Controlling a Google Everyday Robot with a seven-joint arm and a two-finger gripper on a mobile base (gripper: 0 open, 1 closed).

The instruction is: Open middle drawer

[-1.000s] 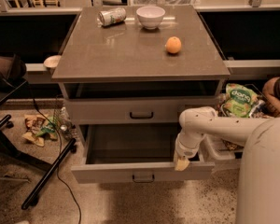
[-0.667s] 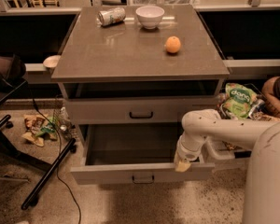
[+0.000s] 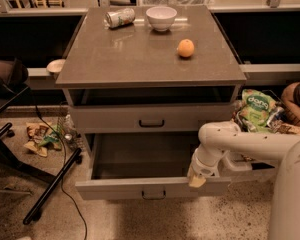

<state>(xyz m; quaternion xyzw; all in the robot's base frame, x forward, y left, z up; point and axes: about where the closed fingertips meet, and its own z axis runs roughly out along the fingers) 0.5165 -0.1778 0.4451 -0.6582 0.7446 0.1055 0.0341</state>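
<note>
Only one word can be read: "dang", in white on a green snack bag (image 3: 256,105) to the right of the cabinet. The can (image 3: 120,17) lying on its side on the cabinet top (image 3: 125,59) has a label, but its writing is too small to read.

The middle drawer (image 3: 115,188) is pulled far out toward the camera, low at the front of the cabinet. It is grey, with a wide flat front and one small black handle (image 3: 153,195) in the middle. Its box is deep and plain grey inside. Above it sits the upper drawer (image 3: 110,119), also grey, with its own small black handle (image 3: 151,123). So two drawer fronts and two handles can be seen.

The gripper (image 3: 197,179) is at the top edge of the middle drawer's front, toward the right end. I cannot tell if it is holding on or let go. The white arm (image 3: 250,143) comes in from the right.

On the cabinet top there are three things: one can, one white bowl (image 3: 161,18) and one orange (image 3: 186,48). The can and bowl are at the back, near each other. The orange sits apart, more to the right. Some wrappers (image 3: 40,136) lie on the floor to the left.
</note>
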